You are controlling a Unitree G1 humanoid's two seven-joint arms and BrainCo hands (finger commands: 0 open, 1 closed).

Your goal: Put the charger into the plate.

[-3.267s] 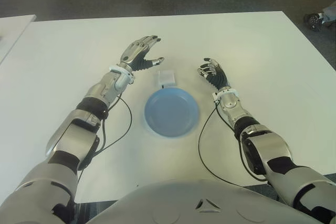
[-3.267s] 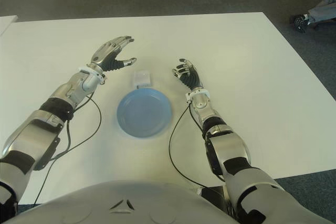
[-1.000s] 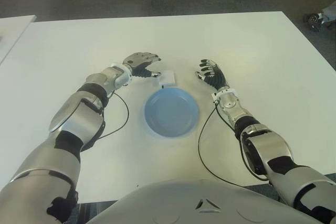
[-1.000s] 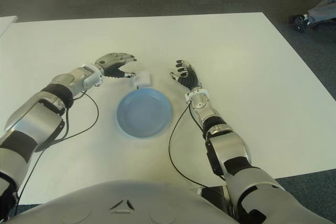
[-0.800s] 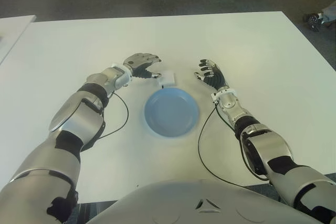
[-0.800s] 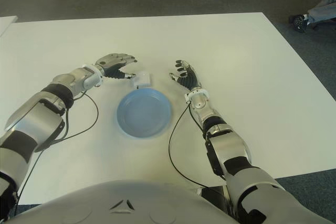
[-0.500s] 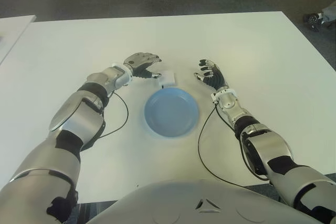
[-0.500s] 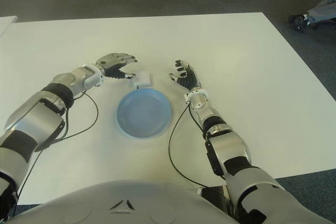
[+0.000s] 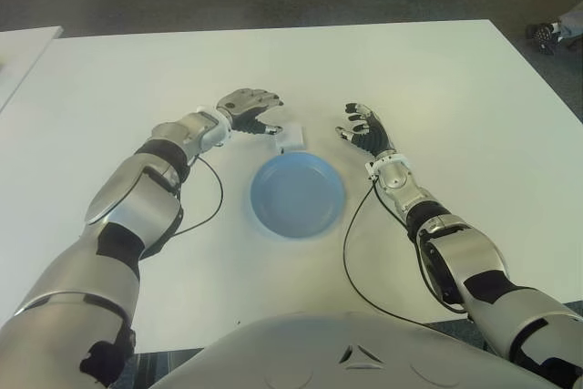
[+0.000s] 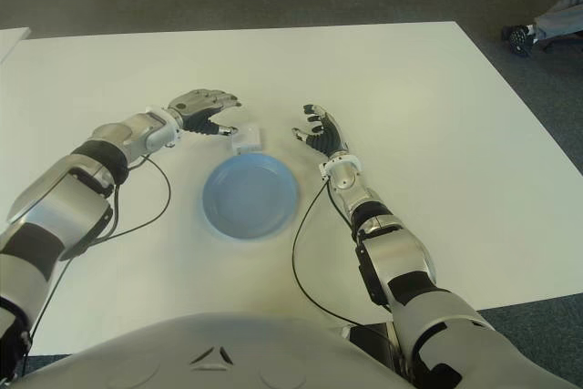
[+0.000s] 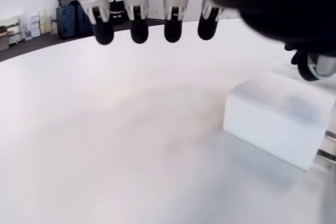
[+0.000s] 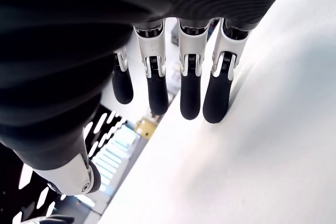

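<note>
Two hands: the left robot hand (image 9: 248, 109) is at work beside the charger; the right robot hand (image 9: 362, 127) shows just right of the charger, apart from it and idle.
Charger: the white charger (image 9: 291, 135) lies on the white desk (image 9: 437, 88), just beyond the far rim of the plate, so a short carry toward the robot would be enough, by this reading.
Plate: the blue plate (image 9: 298, 195) is set between the two forearms, near the robot, and nothing is seen in it.
Left robot hand: it is held palm down at the charger's left side, fingers spread and nothing gripped; the thumb tip is close to the charger, and contact cannot be settled. The placing is judged to be a pre-grasp, with thumb and fingers meant to close across the block.
Right robot hand: its fingers are loosely extended and nothing is held.
Eye views only: the plate, both arms and the charger's place relative to the rim are shown here.
Left wrist view only: the charger (image 11: 281, 117) is shown as a plain white block flat on the desk, with four fingertips (image 11: 139, 31) hanging above the desk and clear of it.
Right wrist view only: bare desk is seen under the fingers (image 12: 189, 95); neither charger nor plate appears.
</note>
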